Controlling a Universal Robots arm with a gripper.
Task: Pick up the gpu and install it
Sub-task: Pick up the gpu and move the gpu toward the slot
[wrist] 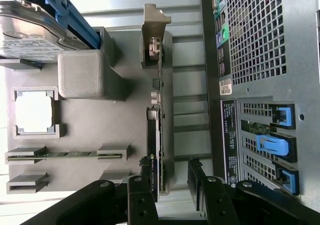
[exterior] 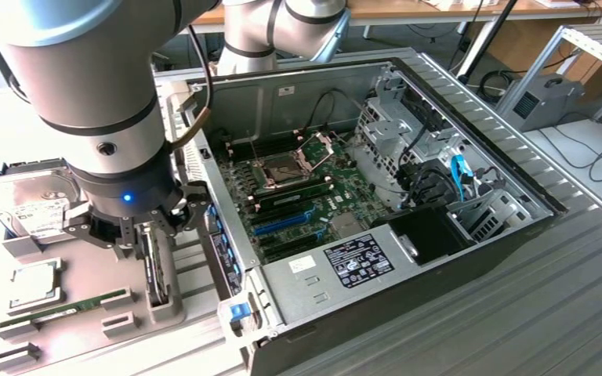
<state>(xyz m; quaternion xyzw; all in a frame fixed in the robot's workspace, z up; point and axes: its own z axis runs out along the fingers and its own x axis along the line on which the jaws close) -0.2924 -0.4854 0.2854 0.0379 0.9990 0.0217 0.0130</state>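
Exterior view, from its left: a hard drive [exterior: 27, 205] with a white label lies at the far end of a grey holder plate [exterior: 90, 270]. Nearer the camera, a silver processor chip [exterior: 31, 282] and a long green memory stick [exterior: 66, 307] sit in their own cradles on that plate. Just to the exterior view's right of them is the thick grey arm [exterior: 92, 78]. Its gripper [exterior: 142, 235] hangs right over the gpu [exterior: 156, 270], which stands on edge in a narrow slot along the side of the plate nearest the case. In the wrist view the gripper [wrist: 170, 195] has its jaws part open, and the two black fingers [wrist: 142, 200] straddle one end of the gpu [wrist: 156, 110]. One finger is just beside it and the other stands off with a clear gap, so nothing is gripped. The silver bracket [wrist: 152, 32] is at the end of the gpu away from the gripper. Further to the exterior view's right, the open case [exterior: 510, 235] lies on its side with the motherboard [exterior: 295, 200] facing up. An uncovered socket [exterior: 280, 168] sits near the board's middle, a labelled power supply [exterior: 356, 261] at the near end, and a blue cable [exterior: 458, 176] beside the drive cage. In the wrist view, blue latches [wrist: 272, 146] line the case's rear panel.
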